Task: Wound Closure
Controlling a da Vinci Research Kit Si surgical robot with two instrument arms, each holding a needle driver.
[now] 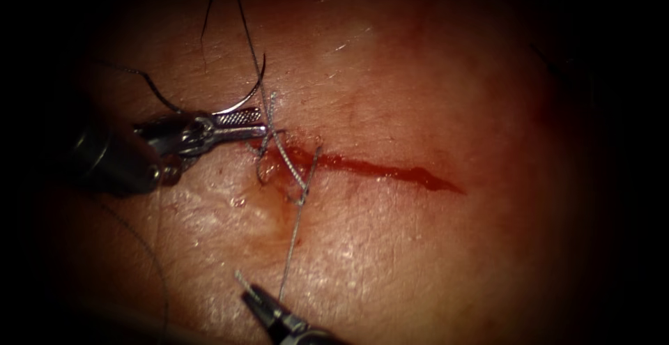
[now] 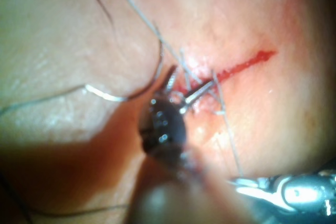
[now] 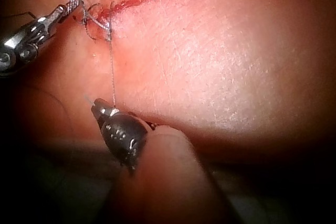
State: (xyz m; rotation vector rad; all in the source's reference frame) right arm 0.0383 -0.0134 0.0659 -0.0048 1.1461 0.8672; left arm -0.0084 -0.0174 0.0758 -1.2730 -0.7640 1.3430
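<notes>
Only right claw grips thread [image 1: 293, 240]; needle [image 1: 245, 100] loose beside left claw [image 1: 263, 129].

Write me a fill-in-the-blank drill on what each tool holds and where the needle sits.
1. The left tool has its jaws open by the ____ near the cut's left end.
2. The right tool holds a strand that runs up to the ____.
3. The curved needle lies ____ the tissue, held by neither tool.

Missing words: thread; cut; on top of
</notes>
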